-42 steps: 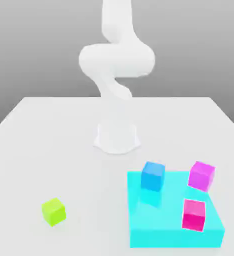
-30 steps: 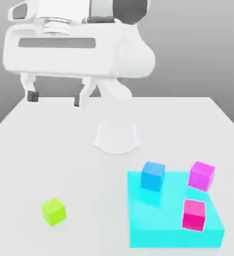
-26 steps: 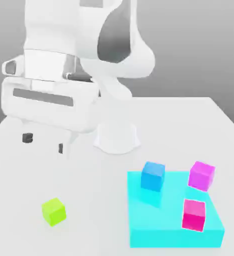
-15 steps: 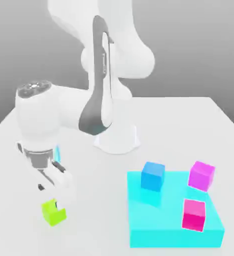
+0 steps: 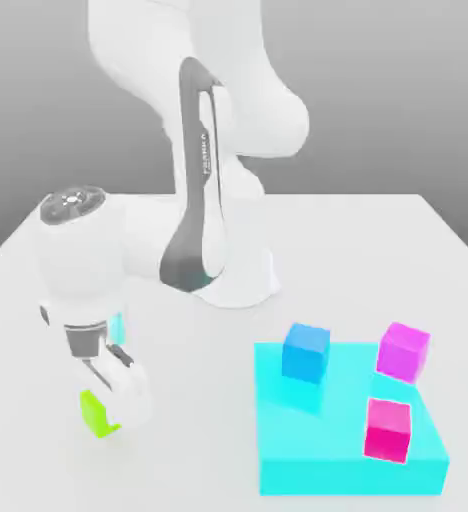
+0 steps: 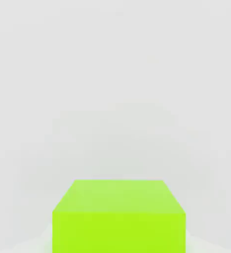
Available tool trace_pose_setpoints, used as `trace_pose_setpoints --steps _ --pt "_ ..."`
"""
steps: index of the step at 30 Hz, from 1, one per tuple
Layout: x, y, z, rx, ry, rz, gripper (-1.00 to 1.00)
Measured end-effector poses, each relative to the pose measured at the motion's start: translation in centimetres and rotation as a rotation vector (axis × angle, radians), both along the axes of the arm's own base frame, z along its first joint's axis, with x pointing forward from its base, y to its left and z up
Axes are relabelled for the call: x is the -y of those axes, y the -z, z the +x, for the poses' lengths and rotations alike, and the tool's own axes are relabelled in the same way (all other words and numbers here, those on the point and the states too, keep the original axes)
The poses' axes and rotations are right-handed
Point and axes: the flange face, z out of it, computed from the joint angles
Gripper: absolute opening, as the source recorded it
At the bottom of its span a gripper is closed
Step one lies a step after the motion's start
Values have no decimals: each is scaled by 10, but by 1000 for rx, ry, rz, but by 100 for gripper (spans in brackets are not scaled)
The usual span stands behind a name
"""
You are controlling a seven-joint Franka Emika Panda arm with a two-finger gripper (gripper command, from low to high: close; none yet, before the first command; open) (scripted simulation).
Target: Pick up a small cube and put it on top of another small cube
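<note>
A small lime-green cube (image 5: 93,413) is held just above the white table near the exterior view's left front. My gripper (image 5: 106,405) has come down over it and closed on it, and one white finger (image 5: 128,393) stands in front of the cube's right side and hides part of it. In the hand view the green cube (image 6: 118,217) sits close under the hand. A blue cube (image 5: 306,352) and a pink cube (image 5: 387,429) rest on a flat cyan block (image 5: 328,450). A purple cube (image 5: 403,351) sits at that block's far right corner.
The arm's white base (image 5: 240,280) stands mid-table behind the cubes. Its bent links reach over the table's left half (image 5: 38,270). The cyan block takes up the front right.
The hand swung in from above, dropped to the table at the left and settled lower around the green cube. The green cube has been lifted a little; no other cube has visibly moved.
</note>
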Motion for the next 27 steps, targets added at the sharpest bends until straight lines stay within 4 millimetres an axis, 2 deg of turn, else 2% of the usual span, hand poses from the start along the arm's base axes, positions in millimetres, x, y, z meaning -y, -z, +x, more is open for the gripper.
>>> trace_pose_setpoints --steps 2,3,4,8,12,17,19,23,24,27 --pt "-26 -19 5 1 -43 2 -100" --pt "-49 -28 10 1 -90 2 -100" --pt "-64 -37 10 2 -114 3 -100" --pt "-125 -68 5 2 -213 4 -100" --pt "-186 -95 -14 1 -320 5 -100" --pt "-253 -122 -52 0 -462 3 -100" --pt "-263 -113 -59 0 -484 1 -100" --pt "-266 -76 -61 0 -492 -2 -100" --pt "-266 -66 -62 0 -492 -1 100" --pt "-266 -66 -62 0 -492 -1 100"
